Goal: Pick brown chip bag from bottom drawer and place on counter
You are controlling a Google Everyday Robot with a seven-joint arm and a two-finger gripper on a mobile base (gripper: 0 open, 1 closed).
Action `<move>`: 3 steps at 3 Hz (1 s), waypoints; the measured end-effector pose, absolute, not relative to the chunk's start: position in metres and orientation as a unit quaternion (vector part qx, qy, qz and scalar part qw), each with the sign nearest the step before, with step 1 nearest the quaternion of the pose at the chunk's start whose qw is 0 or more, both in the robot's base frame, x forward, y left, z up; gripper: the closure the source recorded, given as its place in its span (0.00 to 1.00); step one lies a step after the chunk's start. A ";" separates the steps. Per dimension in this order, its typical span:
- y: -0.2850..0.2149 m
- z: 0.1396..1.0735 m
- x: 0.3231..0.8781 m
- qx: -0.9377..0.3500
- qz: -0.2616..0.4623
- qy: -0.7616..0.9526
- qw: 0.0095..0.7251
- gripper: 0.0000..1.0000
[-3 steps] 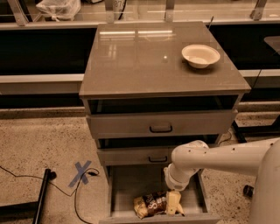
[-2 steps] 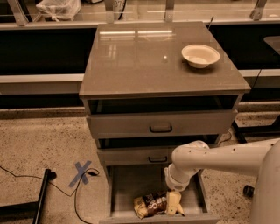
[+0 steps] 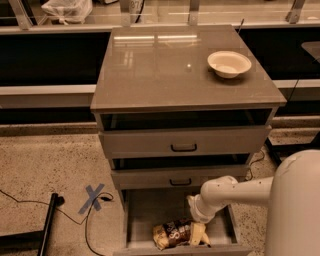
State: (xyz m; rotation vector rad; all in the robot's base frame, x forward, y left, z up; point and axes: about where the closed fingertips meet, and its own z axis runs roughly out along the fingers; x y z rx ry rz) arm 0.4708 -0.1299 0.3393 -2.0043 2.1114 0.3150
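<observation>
Speckled beige terrazzo floor (image 3: pixel 45 160); blue tape cross (image 3: pixel 94 198) (thin black cable (image 3: pixel 85 225) beside it); crumpled white plastic bag (image 3: pixel 66 9) behind.

brown chip bag (image 3: pixel 172 234) in bottom drawer (image 3: pixel 150 210) front | gripper (image 3: pixel 199 233) at its right | bowl (image 3: pixel 229 63) on counter (image 3: pixel 160 70) right-rear

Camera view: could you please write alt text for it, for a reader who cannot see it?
A white robot arm reaches down into the open bottom drawer, with its tool at the right end of the chip bag lying near the drawer's front. Above, a white bowl sits at the back right of the counter.
</observation>
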 end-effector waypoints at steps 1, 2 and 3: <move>-0.140 0.288 0.479 -0.676 0.131 0.716 0.119 0.00; -0.136 0.243 0.485 -0.673 0.157 0.711 0.131 0.01; -0.133 0.208 0.491 -0.668 0.175 0.710 0.138 0.12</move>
